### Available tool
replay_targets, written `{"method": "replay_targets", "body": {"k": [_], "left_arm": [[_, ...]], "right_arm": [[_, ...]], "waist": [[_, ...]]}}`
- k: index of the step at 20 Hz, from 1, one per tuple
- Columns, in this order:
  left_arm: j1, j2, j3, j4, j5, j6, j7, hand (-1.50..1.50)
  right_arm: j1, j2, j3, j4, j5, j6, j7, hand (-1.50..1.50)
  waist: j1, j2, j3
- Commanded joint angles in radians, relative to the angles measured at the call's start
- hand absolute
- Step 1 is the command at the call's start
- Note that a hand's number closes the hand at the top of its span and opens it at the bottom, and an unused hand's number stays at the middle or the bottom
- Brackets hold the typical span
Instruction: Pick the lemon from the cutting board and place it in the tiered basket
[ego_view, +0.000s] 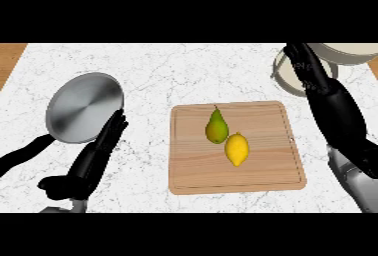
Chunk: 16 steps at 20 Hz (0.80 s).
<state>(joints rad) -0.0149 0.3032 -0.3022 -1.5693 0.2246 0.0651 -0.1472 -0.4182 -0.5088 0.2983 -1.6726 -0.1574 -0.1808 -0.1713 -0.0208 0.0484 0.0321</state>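
A yellow lemon (237, 148) lies on the wooden cutting board (258, 170), just below and right of a green pear (215, 127). The two fruits sit close together near the board's middle. My right hand (314, 75) is raised at the far right, beyond the board's right edge, fingers stretched toward the pale tiered basket (351, 51) in the top right corner. It is open and holds nothing. My left hand (101, 147) rests open at the lower left, fingers pointing up, well left of the board.
A silver pan (83, 106) with a black handle (22, 156) lies left of the board, partly behind my left hand. White marble counter (184, 70) stretches behind the board. Wooden strips show at the far corners.
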Motion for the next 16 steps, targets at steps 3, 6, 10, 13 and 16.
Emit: {"method": "replay_targets", "body": {"k": [3,6,10,13,16], "left_arm": [[-0.081,-0.022,0.051,0.028,-0.077,0.138,0.071,0.00],[-0.115,-0.018,0.114,0.038,-0.135,0.247,0.051,0.00],[-0.111,-0.039,0.083,0.026,-0.124,0.238,0.093,0.00],[-0.101,-0.075,0.045,0.009,-0.163,0.285,0.127,0.00],[-0.130,-0.093,0.038,0.059,-0.192,0.297,0.144,0.00]], "right_arm": [[0.073,0.068,-0.158,0.064,-0.266,0.087,-0.054,1.50],[0.117,0.131,-0.258,0.127,-0.468,0.150,-0.060,1.50],[0.205,0.263,-0.239,0.228,-0.592,0.162,0.031,-1.50],[0.237,0.198,-0.260,0.246,-0.717,0.424,0.038,-1.50],[0.316,0.079,-0.296,0.210,-0.724,0.629,0.005,-1.50]], "waist": [[0.010,-0.043,-0.028],[0.005,-0.037,-0.023],[0.017,-0.034,-0.021],[0.018,-0.044,-0.026],[0.006,-0.048,-0.031]]}}
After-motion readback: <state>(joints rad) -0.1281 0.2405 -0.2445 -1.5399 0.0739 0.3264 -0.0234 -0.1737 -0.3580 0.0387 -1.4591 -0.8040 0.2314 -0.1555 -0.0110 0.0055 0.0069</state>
